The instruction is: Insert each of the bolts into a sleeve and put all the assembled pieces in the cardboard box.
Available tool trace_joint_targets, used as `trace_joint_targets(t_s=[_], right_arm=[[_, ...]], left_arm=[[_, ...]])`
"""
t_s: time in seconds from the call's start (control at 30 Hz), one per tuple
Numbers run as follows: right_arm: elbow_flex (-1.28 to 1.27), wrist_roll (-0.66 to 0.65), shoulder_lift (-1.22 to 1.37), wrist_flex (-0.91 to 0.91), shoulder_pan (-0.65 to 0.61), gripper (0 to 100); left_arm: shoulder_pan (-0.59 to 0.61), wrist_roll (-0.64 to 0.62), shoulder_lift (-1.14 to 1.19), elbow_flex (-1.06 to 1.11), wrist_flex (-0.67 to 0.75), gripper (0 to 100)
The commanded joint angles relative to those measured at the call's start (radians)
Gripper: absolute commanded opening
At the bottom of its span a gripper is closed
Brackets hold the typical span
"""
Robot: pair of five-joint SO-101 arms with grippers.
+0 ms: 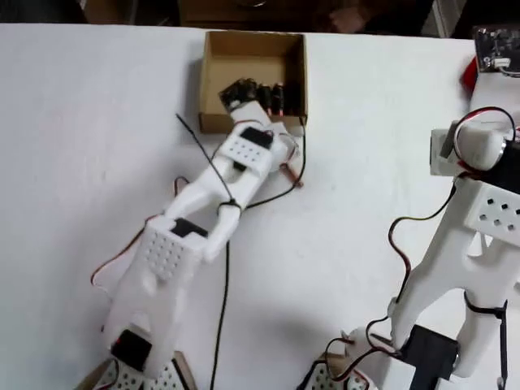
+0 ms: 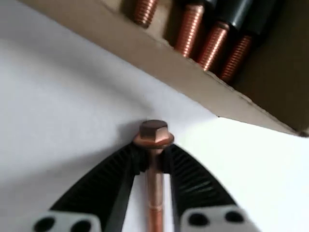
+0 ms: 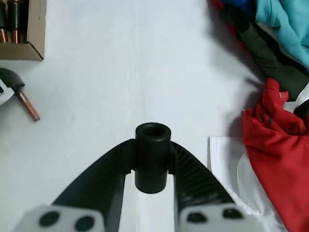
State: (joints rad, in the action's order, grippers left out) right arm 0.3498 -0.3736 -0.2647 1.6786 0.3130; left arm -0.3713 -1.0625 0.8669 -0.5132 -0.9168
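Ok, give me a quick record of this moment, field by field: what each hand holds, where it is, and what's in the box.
left hand: shut on a copper bolt, just outside a wall of the cardboard box
right hand: shut on a black sleeve, over the white table, away from the box
box contents: several assembled pieces lying side by side
pending: held bolt not yet in held sleeve
clutter: red and teal cloths beside the right hand
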Motion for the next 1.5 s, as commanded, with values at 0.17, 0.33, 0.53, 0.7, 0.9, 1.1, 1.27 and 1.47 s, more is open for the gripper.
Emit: trace_joint_targets(t_s=[0.17, 0.33, 0.53, 0.7, 0.9, 1.1, 1.27, 1.47], right_arm=[[-0.075, 0.002, 0.018, -0.101, 0.001, 2.3], [-0.189, 0.074, 0.058, -0.219, -0.010, 2.3], [-0.347, 0.137, 0.019, -0.355, -0.143, 2.3], [-0.638, 0.176, -0.090, -0.556, -0.254, 2.3], [-0.980, 0.169, -0.151, -0.829, -0.309, 2.3], [-1.076, 0.176, -0.159, -0.860, -0.374, 2.3], [-1.100, 0.178, -0.153, -0.863, -0.381, 2.3], [-1.102, 0.178, -0.154, -0.865, -0.381, 2.3]], left_arm=[[0.008, 0.425, 0.069, -0.206, -0.574, 3], [0.020, 0.819, 0.069, -0.292, -0.875, 3], [0.100, 1.143, 0.075, -0.220, -0.867, 3], [0.144, 1.178, 0.080, -0.213, -0.867, 3], [0.141, 1.178, 0.080, -0.211, -0.852, 3], [0.143, 1.178, 0.109, -0.211, -0.812, 12], [0.153, 1.183, 0.133, -0.211, -0.842, 18], [0.127, 1.183, 0.137, -0.211, -0.844, 9]])
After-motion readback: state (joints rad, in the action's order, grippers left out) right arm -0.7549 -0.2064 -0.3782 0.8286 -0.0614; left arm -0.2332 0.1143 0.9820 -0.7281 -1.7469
